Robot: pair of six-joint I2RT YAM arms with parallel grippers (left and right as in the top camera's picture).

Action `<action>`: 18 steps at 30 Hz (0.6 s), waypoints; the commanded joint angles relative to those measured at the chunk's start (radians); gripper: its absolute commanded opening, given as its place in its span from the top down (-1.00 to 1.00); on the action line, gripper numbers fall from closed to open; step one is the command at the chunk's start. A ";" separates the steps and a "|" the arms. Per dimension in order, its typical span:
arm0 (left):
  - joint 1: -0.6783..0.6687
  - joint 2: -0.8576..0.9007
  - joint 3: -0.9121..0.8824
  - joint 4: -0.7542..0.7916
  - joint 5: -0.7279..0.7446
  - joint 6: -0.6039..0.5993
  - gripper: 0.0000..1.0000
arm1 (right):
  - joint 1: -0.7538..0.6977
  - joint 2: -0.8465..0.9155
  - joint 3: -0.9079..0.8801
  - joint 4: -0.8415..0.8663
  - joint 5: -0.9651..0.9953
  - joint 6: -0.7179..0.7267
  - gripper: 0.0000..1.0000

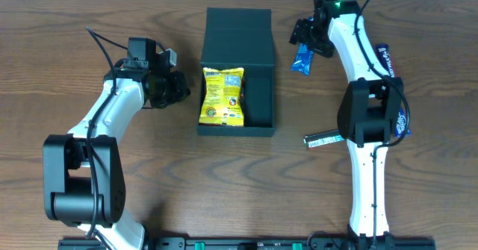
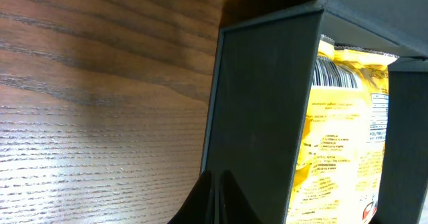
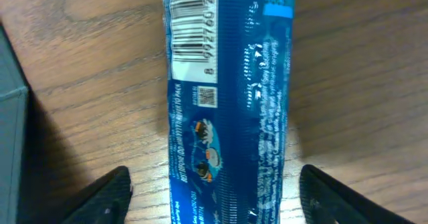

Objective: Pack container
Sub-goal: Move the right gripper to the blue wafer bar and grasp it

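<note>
Blue packet [image 3: 227, 103]: one, between spread fingers of right tool [image 3: 215, 194], near desk's far edge.
Left tool [image 2: 215, 190]: closed, empty.
Container [image 1: 236, 131]: one, open.
Yellow packet [image 1: 222, 95]: one, inside.

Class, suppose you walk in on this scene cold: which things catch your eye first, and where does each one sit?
The bright yellow packet stands out most, lying in the left half of the open dark container in the middle of the table. Next comes the blue packet, lying just right of the container, with the right hand open over it, a finger on each side.
</note>
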 commanded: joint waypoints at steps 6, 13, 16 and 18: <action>0.002 0.013 0.021 0.001 -0.011 0.001 0.89 | -0.001 0.022 0.015 0.006 -0.007 0.000 0.00; 0.002 0.013 0.021 0.001 -0.011 0.001 0.88 | -0.002 0.022 0.015 0.005 0.000 -0.015 0.42; 0.002 0.013 0.021 0.001 -0.010 0.001 0.88 | -0.002 0.022 0.015 -0.002 0.008 -0.035 0.51; 0.002 0.013 0.021 0.001 -0.010 0.000 0.88 | -0.002 0.022 0.016 -0.006 0.012 -0.059 0.60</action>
